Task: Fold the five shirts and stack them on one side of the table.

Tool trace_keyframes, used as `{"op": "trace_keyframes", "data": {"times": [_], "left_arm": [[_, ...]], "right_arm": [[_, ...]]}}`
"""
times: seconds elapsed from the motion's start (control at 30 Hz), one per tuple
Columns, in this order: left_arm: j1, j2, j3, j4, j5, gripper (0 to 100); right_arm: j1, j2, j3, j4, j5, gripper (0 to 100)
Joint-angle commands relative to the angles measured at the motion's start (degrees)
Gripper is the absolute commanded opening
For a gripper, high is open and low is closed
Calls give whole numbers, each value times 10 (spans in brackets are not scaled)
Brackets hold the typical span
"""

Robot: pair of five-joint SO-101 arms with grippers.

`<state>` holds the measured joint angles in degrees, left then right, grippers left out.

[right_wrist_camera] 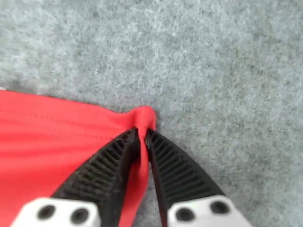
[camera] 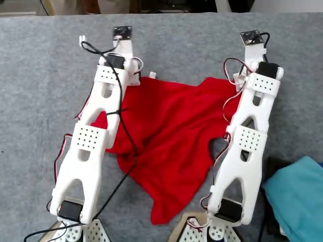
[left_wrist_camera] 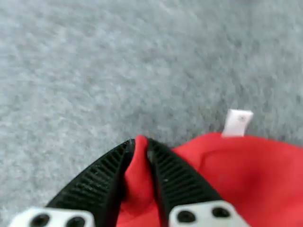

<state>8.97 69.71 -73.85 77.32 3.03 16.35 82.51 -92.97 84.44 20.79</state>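
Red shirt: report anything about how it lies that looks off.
The red shirt is not flat: it lies bunched and skewed, with folds across the middle and one corner trailing toward the near edge of the table. Its white tag sticks out at the far side.

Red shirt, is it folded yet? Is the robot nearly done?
Not yet. The red shirt lies rumpled on the grey table; the left claw and right claw each pinch its far edge, ready to fold. A teal cloth sits off to one side, folded or not I cannot tell. Stacking remains.

A rumpled red shirt (camera: pixel 171 136) lies between two white arms (camera: pixel 90 143).
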Motion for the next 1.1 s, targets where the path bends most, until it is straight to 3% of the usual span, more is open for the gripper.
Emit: {"op": "trace_keyframes", "data": {"times": [0.0, 0.27, 0.5, 0.8, 1.07], "left_arm": [[-1, -10, -7, 4, 8, 47], [-15, -17, -14, -11, 93, 19], [-17, -55, -204, 91, 154, 18], [-54, -200, -214, 123, 157, 18], [-83, -342, -219, 177, 157, 18]], "right_arm": [[-3, -6, -26, -6, 4, 5], [-3, -6, -26, -6, 4, 5], [-13, -27, -28, 14, 4, 5], [-35, -176, -26, 89, 1, 5], [-60, -440, -26, 142, 0, 5]]}}
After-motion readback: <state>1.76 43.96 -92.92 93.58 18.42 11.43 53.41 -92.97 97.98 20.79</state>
